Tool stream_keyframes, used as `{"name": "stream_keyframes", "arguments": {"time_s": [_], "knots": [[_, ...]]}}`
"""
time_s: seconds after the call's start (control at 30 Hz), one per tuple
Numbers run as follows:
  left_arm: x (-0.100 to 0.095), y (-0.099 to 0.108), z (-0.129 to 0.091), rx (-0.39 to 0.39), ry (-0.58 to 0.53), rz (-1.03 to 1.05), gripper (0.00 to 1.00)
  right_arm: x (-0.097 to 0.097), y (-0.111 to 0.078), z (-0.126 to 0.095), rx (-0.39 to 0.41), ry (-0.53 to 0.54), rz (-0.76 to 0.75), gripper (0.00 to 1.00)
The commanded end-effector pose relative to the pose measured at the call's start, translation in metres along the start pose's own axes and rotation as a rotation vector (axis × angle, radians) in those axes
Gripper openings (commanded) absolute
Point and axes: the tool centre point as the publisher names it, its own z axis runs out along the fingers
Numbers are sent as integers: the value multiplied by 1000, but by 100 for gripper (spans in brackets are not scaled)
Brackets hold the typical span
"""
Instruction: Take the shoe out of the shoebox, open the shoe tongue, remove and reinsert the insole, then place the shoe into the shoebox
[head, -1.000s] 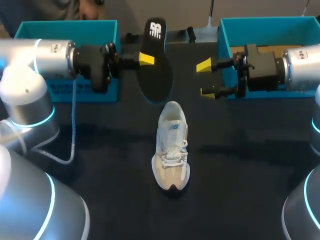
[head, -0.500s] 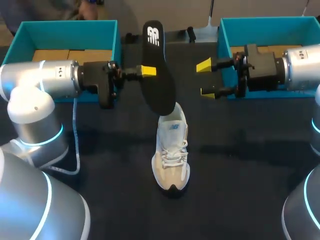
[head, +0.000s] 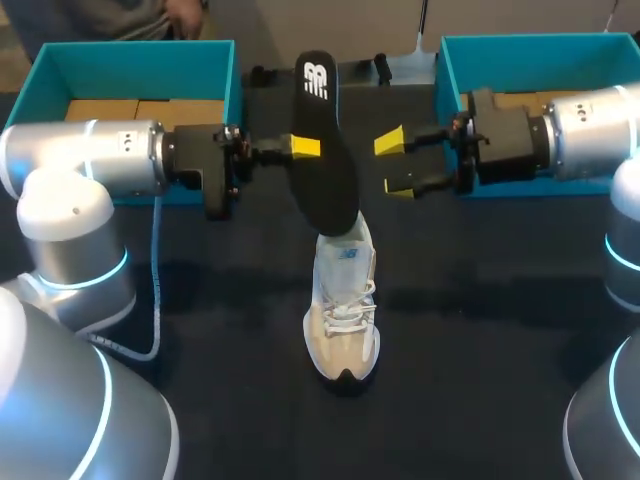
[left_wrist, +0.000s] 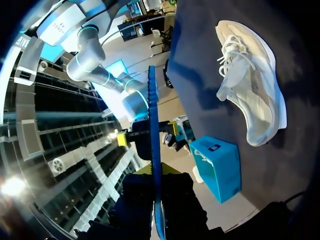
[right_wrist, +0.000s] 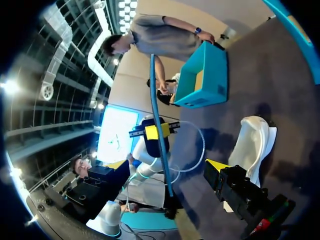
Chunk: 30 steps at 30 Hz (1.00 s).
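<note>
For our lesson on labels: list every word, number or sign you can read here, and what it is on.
On the insole: a white logo mark, no readable words.
On the shoe: a small blue tongue label, too small to read.
Nothing else is legible.

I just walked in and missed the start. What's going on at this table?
The left gripper is shut on the black insole, holding it in the air with its lower end over the heel of the white shoe. The shoe lies on the dark table, outside both boxes. The right gripper hangs open beside the insole without touching it. The left shoebox and right shoebox stand at the far side.
</note>
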Motion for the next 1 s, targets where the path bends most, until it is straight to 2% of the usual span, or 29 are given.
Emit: {"name": "stream_keyframes", "arguments": {"time_s": [0.03,0.27,0.3,0.47,0.6,0.7,0.83,1.0], "knots": [[6,3,9,7,-3,-7,0,-3,8,14,22,6,-27,100],[7,3,17,-4,-13,-32,0,-4,11,33,54,41,-56,100],[7,3,18,-4,-12,-33,0,-4,11,35,58,45,-60,89],[9,2,22,-6,-2,-49,0,-4,12,43,65,60,-69,80],[9,2,24,-12,-3,-52,0,-5,11,47,71,70,-69,52],[9,2,24,-18,-4,-53,0,-6,10,49,71,74,-70,45],[8,2,25,-24,-5,-55,0,-6,9,51,73,80,-73,44],[8,2,25,-32,-6,-55,0,-4,10,52,79,85,-78,35]]}}
